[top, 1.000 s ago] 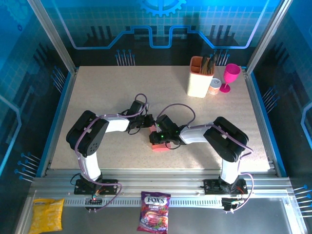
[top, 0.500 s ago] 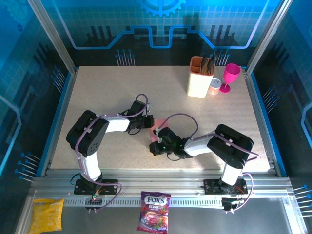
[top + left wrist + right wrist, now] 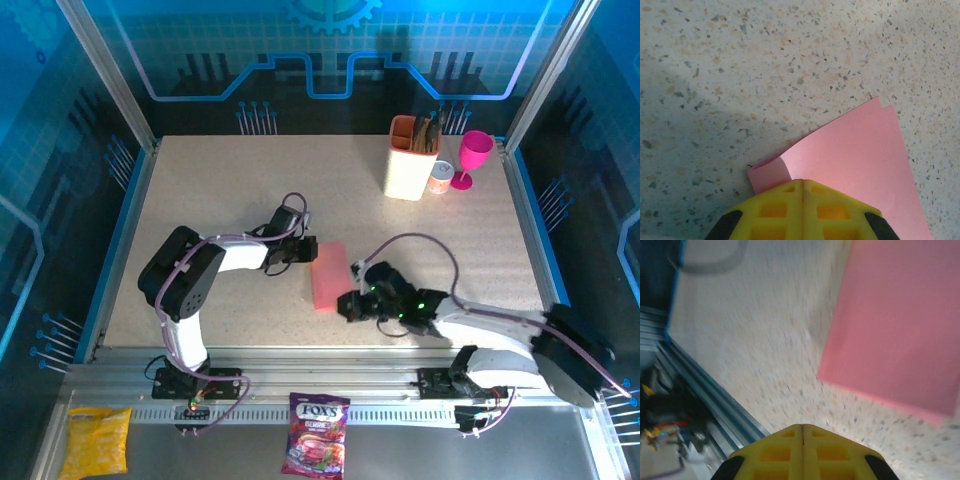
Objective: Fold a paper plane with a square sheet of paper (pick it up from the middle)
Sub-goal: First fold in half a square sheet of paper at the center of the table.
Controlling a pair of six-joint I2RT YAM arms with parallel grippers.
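Folded pink paper mid-table, a closed gripper at each end.
The pink paper (image 3: 328, 276) lies flat as a narrow strip, its long axis running away from the arms at a slight tilt. The left gripper (image 3: 306, 250), fingers together, bears on the far left corner, where a small flap curls up. The right gripper (image 3: 347, 304), fingers also together, sits just off the near right corner without touching. The left is nearer. Bare table (image 3: 220, 190) lies all round, and the front rail (image 3: 330, 365) is the closest edge.
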